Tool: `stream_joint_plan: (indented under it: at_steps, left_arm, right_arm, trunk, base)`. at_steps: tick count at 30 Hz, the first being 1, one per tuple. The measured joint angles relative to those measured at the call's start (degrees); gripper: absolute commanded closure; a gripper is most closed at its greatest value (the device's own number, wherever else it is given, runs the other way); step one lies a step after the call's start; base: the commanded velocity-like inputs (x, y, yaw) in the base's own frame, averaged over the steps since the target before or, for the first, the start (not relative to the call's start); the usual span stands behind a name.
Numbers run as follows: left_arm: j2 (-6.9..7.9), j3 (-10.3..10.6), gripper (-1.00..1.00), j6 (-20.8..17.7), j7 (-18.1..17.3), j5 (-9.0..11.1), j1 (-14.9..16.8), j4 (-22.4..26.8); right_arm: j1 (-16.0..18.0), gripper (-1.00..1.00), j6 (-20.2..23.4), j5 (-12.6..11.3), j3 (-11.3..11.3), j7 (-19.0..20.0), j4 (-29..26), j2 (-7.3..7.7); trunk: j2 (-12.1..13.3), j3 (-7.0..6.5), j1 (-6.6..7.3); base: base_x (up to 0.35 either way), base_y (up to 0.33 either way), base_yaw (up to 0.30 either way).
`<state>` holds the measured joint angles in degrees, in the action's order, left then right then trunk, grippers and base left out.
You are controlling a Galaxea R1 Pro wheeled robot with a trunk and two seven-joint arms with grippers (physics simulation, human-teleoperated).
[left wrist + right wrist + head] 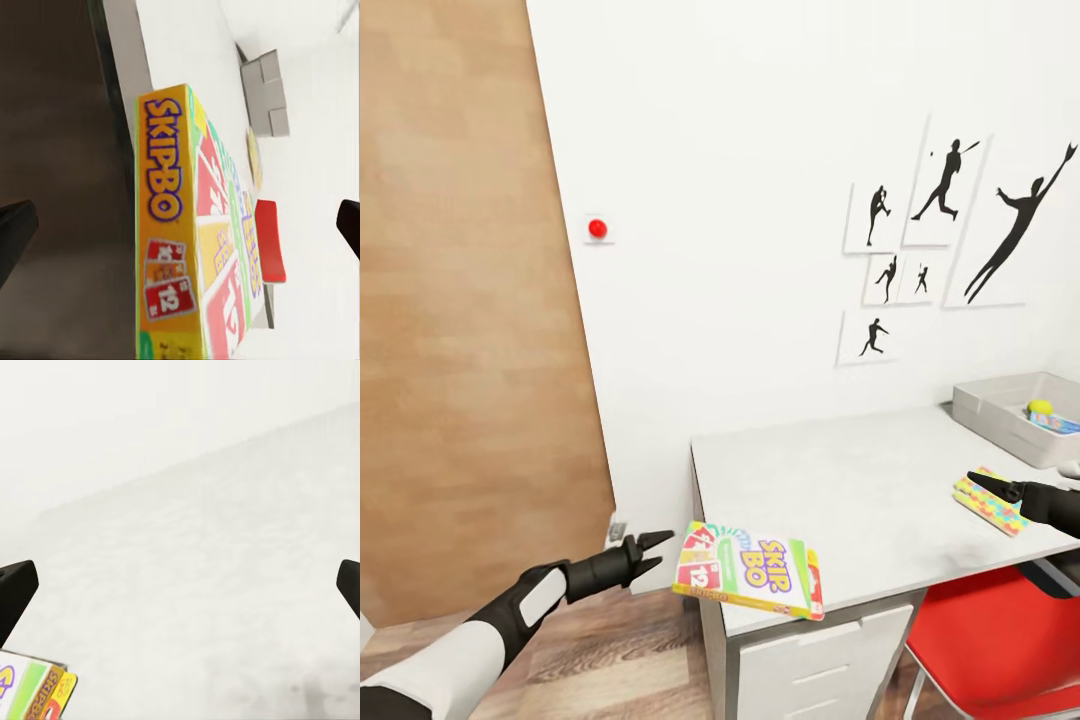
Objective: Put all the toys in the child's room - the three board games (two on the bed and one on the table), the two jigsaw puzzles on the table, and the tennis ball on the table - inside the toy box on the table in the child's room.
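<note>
Pale grey covers the top of the table (860,480), which is set against a white wall (760,150) and carried on white cabinet panels (820,660). Black silhouette pictures (945,195) of ball players are hung on that wall above the table's far side, and a small red button (597,228) is mounted further left. A wooden door panel (460,300) is seen at the left of the head view, with wood plank floor (630,650) below it. A red chair (990,650) is tucked under the table's near edge on the right.

A yellow-green board game (750,578) printed SKIP-BO lies at the table's near left corner, overhanging the edge and tilted slightly. The left gripper (657,548) is held just beside its left end, fingers spread apart and not touching it; in the left wrist view the box (191,240) is seen between the two dark fingertips (15,232) with clear space on both sides.

The right gripper (982,484) hovers over a multicoloured jigsaw puzzle (990,505) lying flat near the table's right edge; its fingers are also spread wide in the right wrist view, with nothing between them, and whether they touch the puzzle cannot be told.

A light-grey toy box (1000,415) stands at the far right of the table. A tennis ball (1040,407) is seen inside it, beside a flat blue item (1057,424).
</note>
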<state>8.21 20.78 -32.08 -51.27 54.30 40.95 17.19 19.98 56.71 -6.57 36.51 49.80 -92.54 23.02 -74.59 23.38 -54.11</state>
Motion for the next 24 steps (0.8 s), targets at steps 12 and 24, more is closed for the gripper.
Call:
stream_joint_plan:
  at_steps: [12,24]
  left_arm:
    - [0.45,0.02,-1.0,0.09,-2.47,0.38,-0.47,-0.26]
    - [0.43,-0.03,-1.0,0.19,-2.25,0.39,-0.47,-0.75]
  right_arm:
    - [0.0,-1.0,0.0,-0.02,0.0,0.0,0.0,0.0]
    - [-0.01,-1.0,0.01,-0.04,0.01,-0.01,-0.01,0.01]
  trunk:
    - [-4.82,2.16,-2.64]
    - [-9.63,4.31,-5.27]
  base:
    - [0.0,0.0,0.0]
    - [0.0,0.0,-0.039]
